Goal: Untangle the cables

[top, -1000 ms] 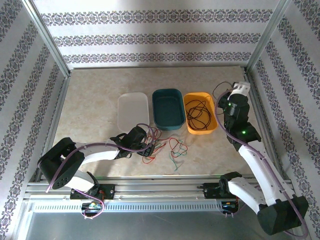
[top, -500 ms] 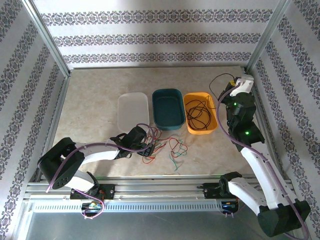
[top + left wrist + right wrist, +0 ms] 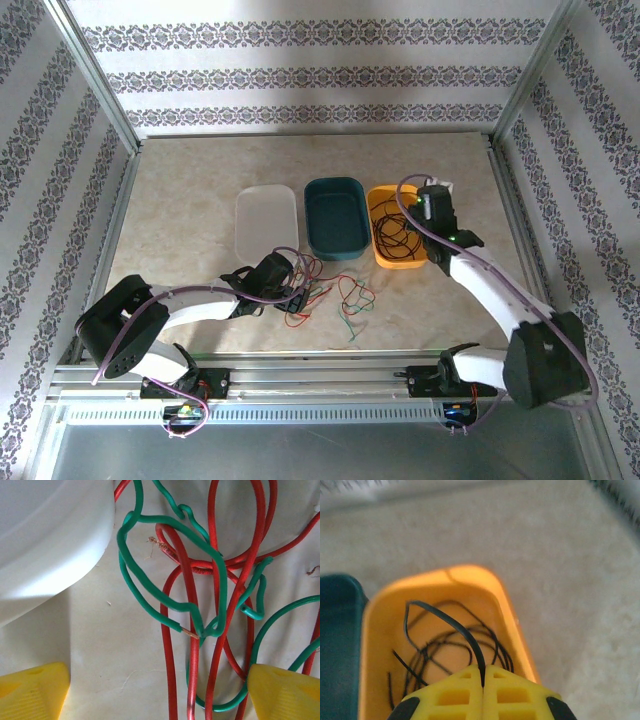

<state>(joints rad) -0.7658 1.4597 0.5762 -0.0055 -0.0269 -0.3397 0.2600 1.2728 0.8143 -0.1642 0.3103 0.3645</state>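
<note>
Right jaws swung over orange bin [image 3: 510, 620], pinching black cable [image 3: 447, 619], left jaws spread over red-green cables [image 3: 123, 555]

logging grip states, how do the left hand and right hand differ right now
The left hand is open; the right hand is shut. The left hand straddles red and green cables on the table; the right hand pinches a black cable above the orange bin. Both have yellow fingers.

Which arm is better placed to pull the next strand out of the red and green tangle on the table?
Left. The left end effector hangs open right over the red and green cables, fingertips either side. The right end effector is shut on a black cable above the orange bin.
</note>
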